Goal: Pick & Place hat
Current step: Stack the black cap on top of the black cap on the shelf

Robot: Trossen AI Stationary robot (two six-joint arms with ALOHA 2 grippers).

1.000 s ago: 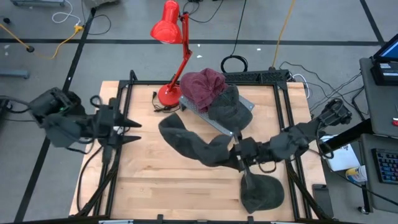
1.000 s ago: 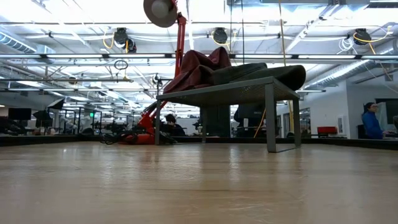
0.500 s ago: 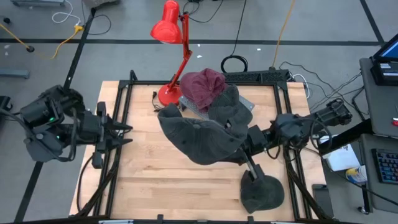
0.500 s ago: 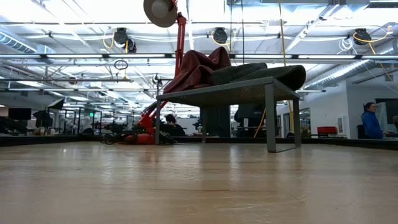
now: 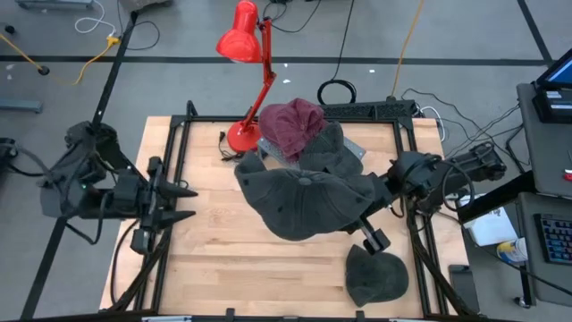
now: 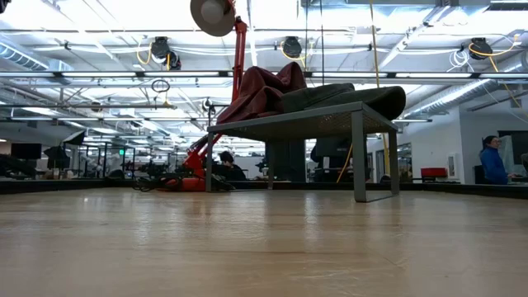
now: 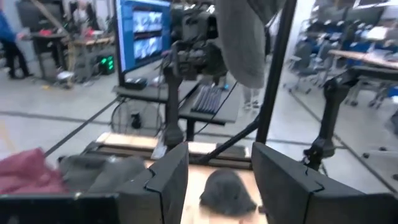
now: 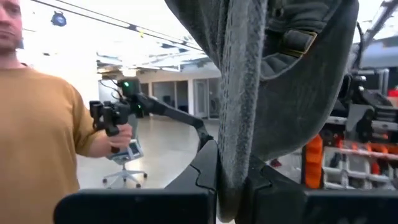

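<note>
Item: grey hat (image 5: pixel 299 204), carried. Hangs spread over mid-table, clear of the wood; the low view shows bare board beneath it. Long axis runs roughly 10 o'clock to 4 o'clock in the high view, the crown bulging toward 6 and the pinched edge at the 3 o'clock end.

Right gripper (image 5: pixel 374 190): fingers closed tight on the hat's edge. The wrist view shows fabric clamped between its fingers (image 8: pixel 205 168), the rest draping away from them. The hat lies at 9 o'clock from this gripper.

Left gripper (image 5: pixel 183 204): at the table's 9 o'clock edge, jaws apart, holding nothing. The hat lies at 3 o'clock from it, well apart. Moving.

Rack (image 5: pixel 284 159): at 12 o'clock from the hat, just beyond it, already bearing a red hat (image 5: pixel 291 123) and another grey one (image 5: pixel 335 154).

Second grey hat (image 5: pixel 376 277): on the board at 5 o'clock.

Judgement: the right arm is the nearer and the holder, and travel toward 12 o'clock would bring the load over the rack.
</note>
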